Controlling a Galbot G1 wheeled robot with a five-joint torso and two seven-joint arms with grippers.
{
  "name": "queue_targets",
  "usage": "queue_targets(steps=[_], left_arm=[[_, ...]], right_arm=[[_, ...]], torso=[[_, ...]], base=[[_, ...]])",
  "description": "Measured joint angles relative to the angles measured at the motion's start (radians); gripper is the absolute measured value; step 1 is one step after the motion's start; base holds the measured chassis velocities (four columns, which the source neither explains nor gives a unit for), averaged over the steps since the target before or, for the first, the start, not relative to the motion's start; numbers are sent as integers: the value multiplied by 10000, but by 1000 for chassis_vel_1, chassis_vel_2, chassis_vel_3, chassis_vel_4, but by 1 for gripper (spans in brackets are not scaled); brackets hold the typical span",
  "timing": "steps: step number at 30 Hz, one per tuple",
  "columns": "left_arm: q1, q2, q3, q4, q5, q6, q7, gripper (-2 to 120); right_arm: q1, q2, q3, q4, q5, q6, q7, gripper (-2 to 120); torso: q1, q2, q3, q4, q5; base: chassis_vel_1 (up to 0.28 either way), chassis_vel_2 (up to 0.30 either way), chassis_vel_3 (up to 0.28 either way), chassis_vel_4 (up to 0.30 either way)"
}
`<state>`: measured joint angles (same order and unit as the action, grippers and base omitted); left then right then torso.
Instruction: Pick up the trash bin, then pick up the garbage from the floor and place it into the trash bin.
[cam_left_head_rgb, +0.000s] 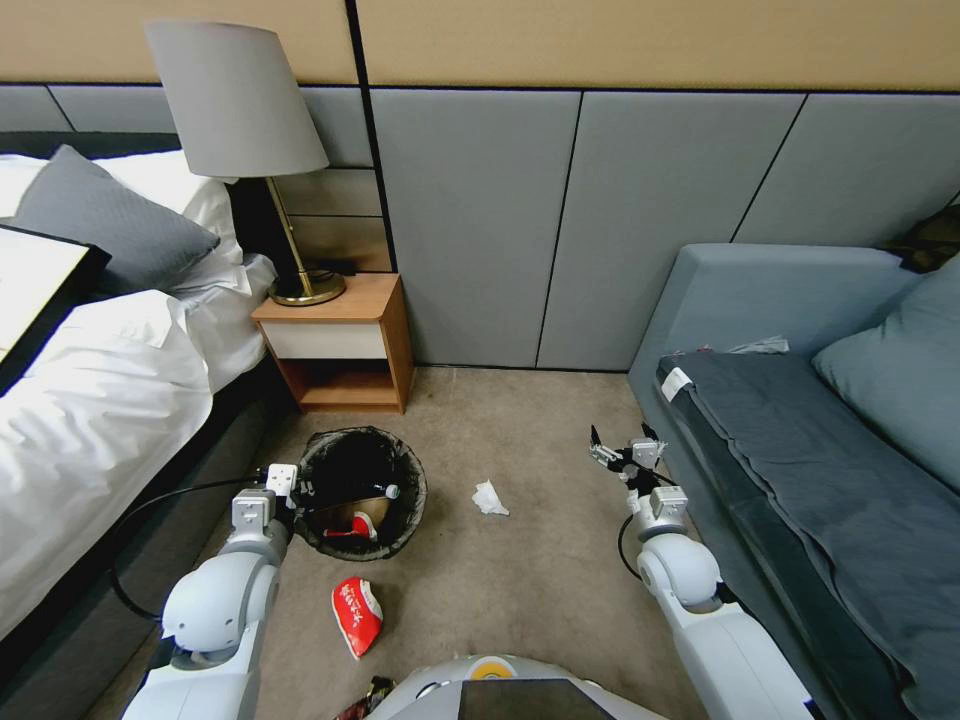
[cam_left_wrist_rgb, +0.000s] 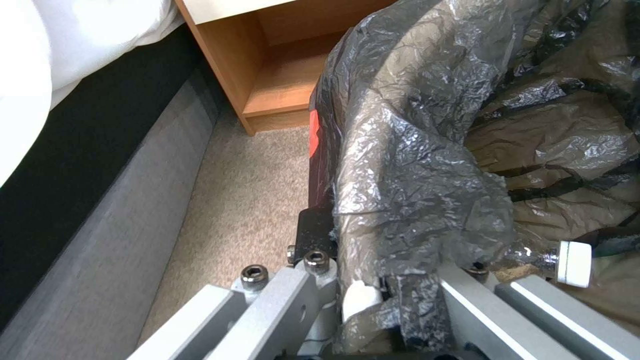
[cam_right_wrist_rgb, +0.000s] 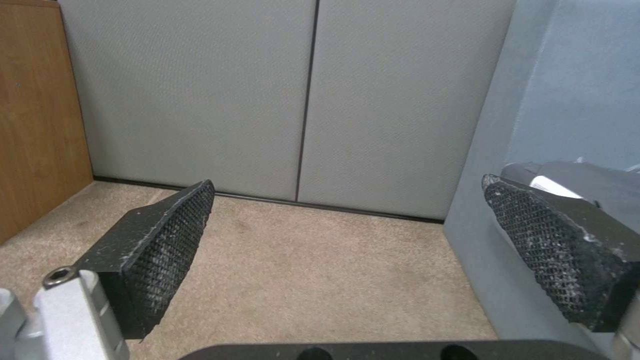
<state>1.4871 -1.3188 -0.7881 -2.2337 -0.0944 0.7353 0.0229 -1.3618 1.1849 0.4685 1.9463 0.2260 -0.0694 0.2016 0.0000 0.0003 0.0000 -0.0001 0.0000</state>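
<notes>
Our left pincer (cam_left_head_rgb: 292, 492) is at the near-left rim of the trash bin (cam_left_head_rgb: 361, 491), and from the left wrist view its fingers (cam_left_wrist_rgb: 313, 235) seem to straddle the rim, one outside the wall and one under the folded bag, closed on it, though the crinkled film hides the contact and we cannot be fully sure. The bin sits on the carpet between the bed (cam_left_head_rgb: 90, 400) and the middle of the floor, just in front of the nightstand (cam_left_head_rgb: 340, 345). We judge it light and fairly stiff, but the black liner (cam_left_wrist_rgb: 413, 165) is slick and loose, so a grip on film alone could slide; the hard rim under the bag is the place to hold. Inside it already lie a small bottle (cam_left_head_rgb: 372, 492) and a red-and-white wrapper (cam_left_head_rgb: 352, 530). Our right pincer (cam_left_head_rgb: 618, 446) hangs wide open above bare carpet beside the sofa (cam_left_head_rgb: 800, 420), holding nothing. Of the garbage, a crumpled tissue (cam_left_head_rgb: 489, 498) lies between bin and right arm, soft and weightless, best pinched from above; a red-and-white snack wrapper (cam_left_head_rgb: 356, 615) lies just near the bin on our side, thin and slippery. The bed frame and nightstand crowd the left arm; the sofa edge hems the right.
</notes>
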Motion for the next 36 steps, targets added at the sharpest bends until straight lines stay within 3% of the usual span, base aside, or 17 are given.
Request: queue_targets(steps=[36], left_arm=[[-12, -19, -15, 58, 11, 0, -6, 0]], right_arm=[[121, -244, -200, -83, 8, -156, 49, 100]], torso=[[0, 0, 0, -1, 0]], base=[[-43, 44, 40, -44]])
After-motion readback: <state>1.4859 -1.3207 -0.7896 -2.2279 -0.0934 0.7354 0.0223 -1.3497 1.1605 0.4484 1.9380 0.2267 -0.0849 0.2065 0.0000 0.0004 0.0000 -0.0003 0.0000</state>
